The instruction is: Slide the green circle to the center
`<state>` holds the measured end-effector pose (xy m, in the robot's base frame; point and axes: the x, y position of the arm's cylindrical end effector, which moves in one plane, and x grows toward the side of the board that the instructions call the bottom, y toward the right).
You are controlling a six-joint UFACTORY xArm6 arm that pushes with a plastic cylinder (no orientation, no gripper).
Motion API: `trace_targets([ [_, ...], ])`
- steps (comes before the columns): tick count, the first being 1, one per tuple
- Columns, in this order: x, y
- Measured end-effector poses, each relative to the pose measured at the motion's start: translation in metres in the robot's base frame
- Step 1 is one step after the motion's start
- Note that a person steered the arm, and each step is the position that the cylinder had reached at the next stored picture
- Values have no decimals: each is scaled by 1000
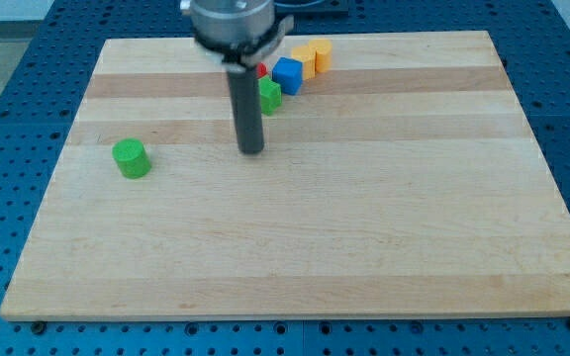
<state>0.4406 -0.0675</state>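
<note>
The green circle point(131, 158) is a short green cylinder lying alone on the left part of the wooden board point(305, 247). My tip point(252, 150) stands on the board well to the right of it, with a wide gap between them, roughly level with it. The dark rod rises from the tip to the arm's head at the view's top.
A cluster of blocks sits near the view's top, just right of the rod: a second green block point(269, 95), a blue cube point(287, 75), a red block point(261, 70) mostly hidden behind the rod, an orange block point(308, 61) and a yellow block point(321, 52).
</note>
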Motion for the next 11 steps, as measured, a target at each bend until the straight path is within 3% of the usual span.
trace_targets([
  [1,61,-78],
  [2,67,-189],
  [3,46,-236],
  [5,31,-158],
  [6,31,-151],
  [7,30,-185],
  [8,10,-190],
  [11,-5,-55],
])
